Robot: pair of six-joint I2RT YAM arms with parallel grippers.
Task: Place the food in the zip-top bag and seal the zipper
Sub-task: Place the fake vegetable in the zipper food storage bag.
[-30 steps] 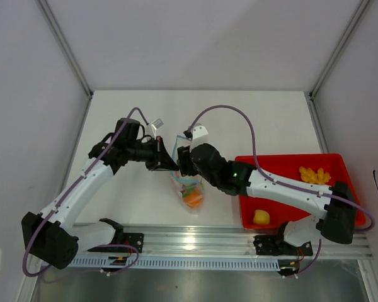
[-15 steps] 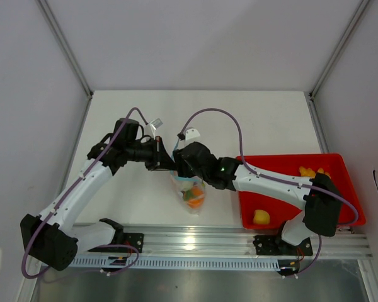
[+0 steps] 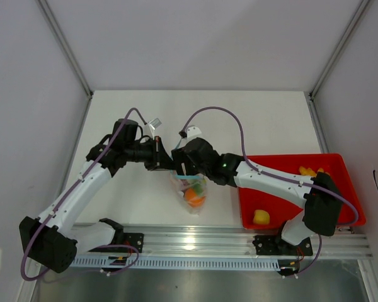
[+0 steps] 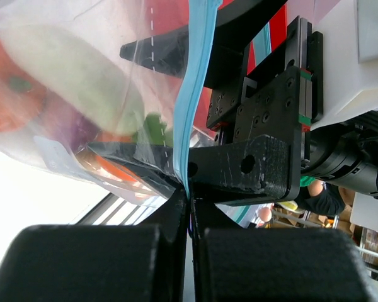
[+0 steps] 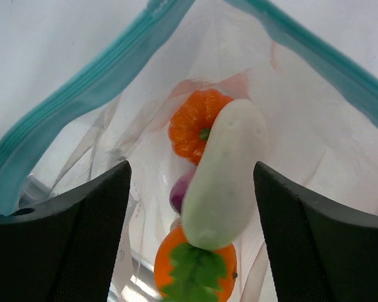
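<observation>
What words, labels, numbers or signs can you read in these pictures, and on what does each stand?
No text can be read.
Pale patch on the zip-top bag: blurred, unreadable.
White tags on the arms' cables: too small to read.
Red tray: no print seen.

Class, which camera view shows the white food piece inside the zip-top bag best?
The right wrist view: it looks straight into the open zip-top bag and shows the white piece whole. The left wrist view shows it blurred through the plastic. In the top view it is too small to make out.
</observation>
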